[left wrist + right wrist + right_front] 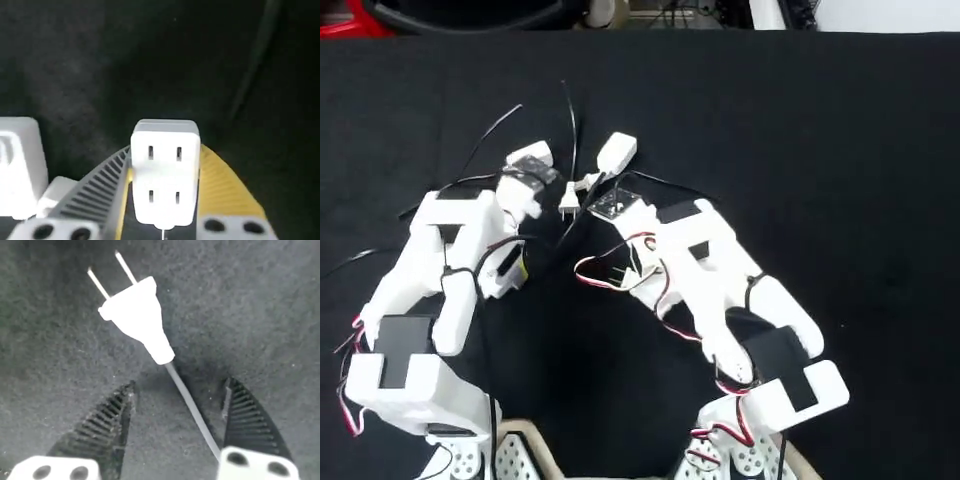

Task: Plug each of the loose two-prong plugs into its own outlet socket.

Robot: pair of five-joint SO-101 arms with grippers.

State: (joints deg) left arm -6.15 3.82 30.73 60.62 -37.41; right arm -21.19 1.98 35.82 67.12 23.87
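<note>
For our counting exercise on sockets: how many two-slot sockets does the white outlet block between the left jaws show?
2. Both sit on the visible face of the outlet block held between the left jaws: one socket near its free end, one nearer the arm. Other faces are hidden.

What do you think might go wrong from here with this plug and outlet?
The right gripper is open astride the cord, behind the plug; closing here might pinch only cord, leaving the plug to flop. The left gripper holds the outlet block by its sides; insertion force may tilt it.
</note>
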